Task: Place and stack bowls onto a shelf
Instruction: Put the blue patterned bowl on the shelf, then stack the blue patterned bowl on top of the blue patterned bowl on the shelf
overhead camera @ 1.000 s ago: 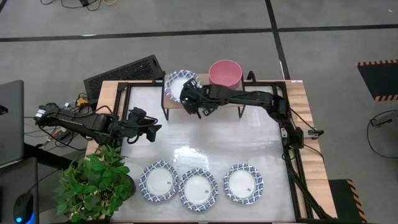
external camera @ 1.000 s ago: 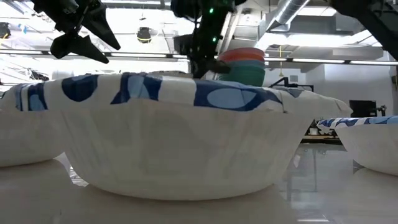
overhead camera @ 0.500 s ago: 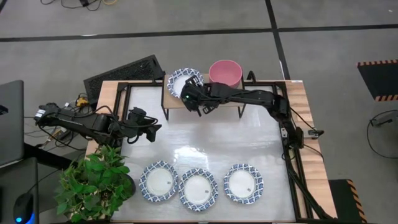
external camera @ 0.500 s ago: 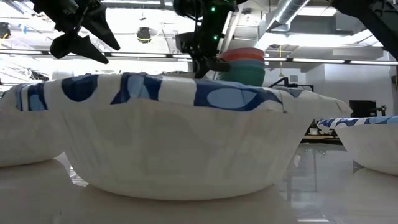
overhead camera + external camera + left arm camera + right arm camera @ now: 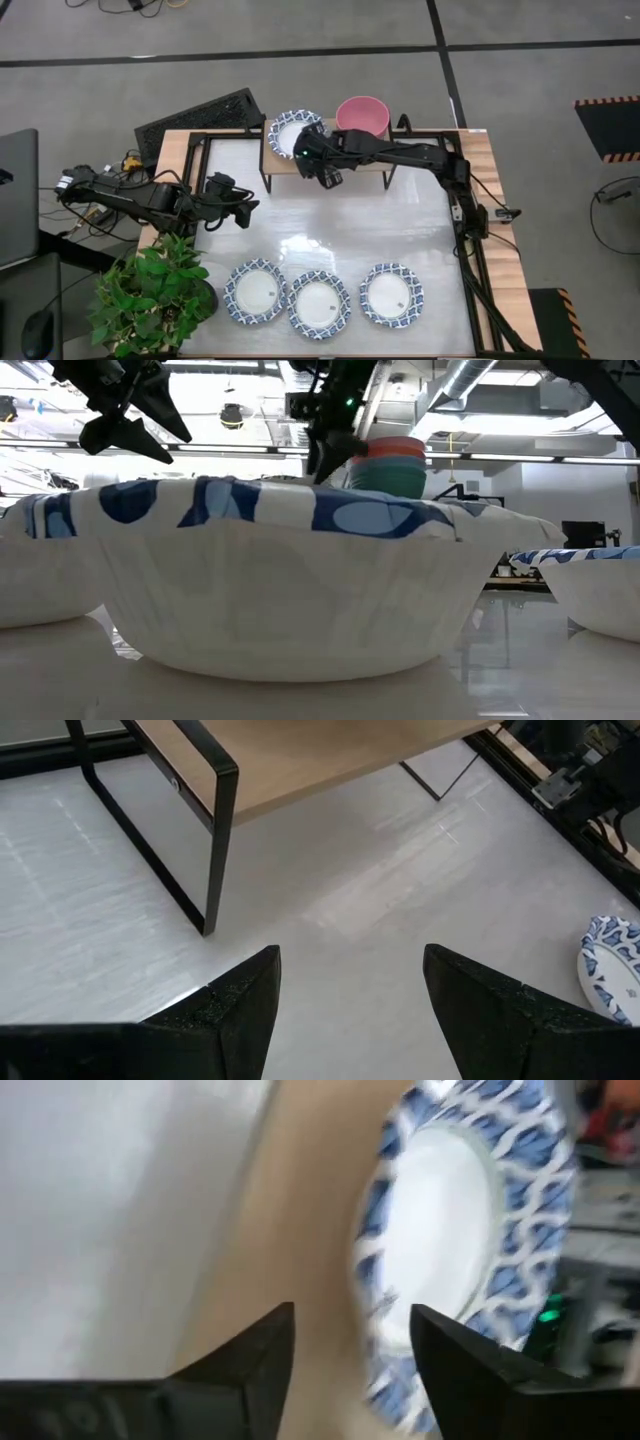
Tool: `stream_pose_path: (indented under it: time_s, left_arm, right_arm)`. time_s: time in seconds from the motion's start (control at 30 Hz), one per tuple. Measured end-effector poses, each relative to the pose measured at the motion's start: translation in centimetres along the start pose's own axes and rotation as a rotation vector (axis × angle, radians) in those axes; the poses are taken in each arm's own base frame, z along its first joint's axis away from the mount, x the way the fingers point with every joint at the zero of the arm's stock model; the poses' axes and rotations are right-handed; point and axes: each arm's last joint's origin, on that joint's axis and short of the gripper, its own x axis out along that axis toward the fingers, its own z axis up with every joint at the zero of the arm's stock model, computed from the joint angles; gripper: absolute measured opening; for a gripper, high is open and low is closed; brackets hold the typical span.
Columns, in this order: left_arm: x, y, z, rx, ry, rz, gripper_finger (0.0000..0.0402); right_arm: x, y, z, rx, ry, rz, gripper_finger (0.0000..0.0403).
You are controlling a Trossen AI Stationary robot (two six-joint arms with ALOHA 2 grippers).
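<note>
Four bowls [image 5: 318, 304] have white centres and blue patterned rims; one bowl [image 5: 361, 116] is pink; the shelf [image 5: 284, 165] is light wood.

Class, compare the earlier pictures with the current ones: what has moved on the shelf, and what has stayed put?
The right claw has let go of the patterned bowl on the shelf and drawn back, open. The pink bowl, three front bowls and the left claw are unchanged.
</note>
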Motion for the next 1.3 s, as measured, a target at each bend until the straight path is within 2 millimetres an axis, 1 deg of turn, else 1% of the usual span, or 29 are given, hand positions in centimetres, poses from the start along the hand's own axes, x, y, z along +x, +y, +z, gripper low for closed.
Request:
stream_pose_path:
  time_s: [0.07,0.13,0.23,0.3,0.37,0.4,0.5,0.6,0.63,0.7,0.77,0.83,0.93,1.03,1.1,1.2,1.3]
  left_arm:
    - [0.0,0.0,0.0,0.0,0.004,-0.003,0.0234]
    - [0.0,0.0,0.0,0.001,0.006,-0.003,0.0234]
    - [0.0,0.0,0.0,-0.001,0.006,-0.003,0.0234]
    - [0.0,0.0,0.0,-0.005,0.008,-0.004,0.0234]
    - [0.0,0.0,-0.1,-0.015,0.016,-0.011,0.0234]
    - [0.0,0.0,-0.1,-0.016,0.021,-0.013,0.0234]
    - [0.0,-0.1,-0.1,-0.017,0.031,-0.022,0.0234]
    - [0.0,-0.1,-0.1,-0.019,0.045,-0.031,0.0234]
    - [0.0,-0.1,-0.1,-0.02,0.046,-0.033,0.0234]
    - [0.0,-0.1,-0.1,-0.019,0.049,-0.034,0.0234]
    - [0.0,-0.1,-0.1,-0.019,0.049,-0.035,0.0234]
    - [0.0,-0.1,-0.1,-0.019,0.049,-0.035,0.0234]
    - [0.0,-0.1,-0.2,-0.019,0.053,-0.038,0.0234]
    - [0.0,-0.1,-0.2,-0.019,0.054,-0.039,0.0234]
    - [0.0,-0.1,-0.2,-0.019,0.054,-0.039,0.0234]
    - [0.0,-0.1,-0.2,-0.019,0.06,-0.042,0.0234]
    - [0.0,-0.1,-0.2,-0.019,0.061,-0.043,0.0234]
  right_arm:
    - [-1.3,0.2,-0.2,0.045,0.024,0.044,0.0238]
    - [-3.1,0.4,-0.1,0.13,0.005,0.102,0.0244]
    - [-6.4,1.6,-0.5,0.3,-0.032,0.332,0.0245]
    - [-8.8,2.5,-0.9,0.4,-0.054,0.52,0.0246]
    - [-10.8,3.8,-1.1,0.442,-0.023,0.659,0.0246]
    - [-11.9,4.4,-1.3,0.45,0.005,0.69,0.0246]
    - [-15.3,6.2,-1.2,0.487,-0.01,0.708,0.0246]
    - [-19.0,8.4,-1.8,0.551,-0.001,0.713,0.0246]
    - [-19.9,9.1,-2.2,0.586,0.021,0.685,0.0246]
    - [-21.1,10.7,-3.1,0.678,0.069,0.622,0.0246]
    - [-21.5,12.5,-4.0,0.776,0.13,0.585,0.0246]
    - [-21.8,14.3,-5.4,0.863,0.216,0.578,0.0246]
    - [-21.1,17.5,-7.4,0.934,0.338,0.555,0.0246]
    - [-19.5,20.4,-8.8,0.999,0.37,0.558,0.0246]
    - [-18.3,22.1,-9.6,1.056,0.371,0.601,0.0246]
    - [-16.5,24.2,-10.6,1.123,0.346,0.665,0.0246]
    - [-14.7,26.1,-11.8,1.159,0.349,0.679,0.0246]
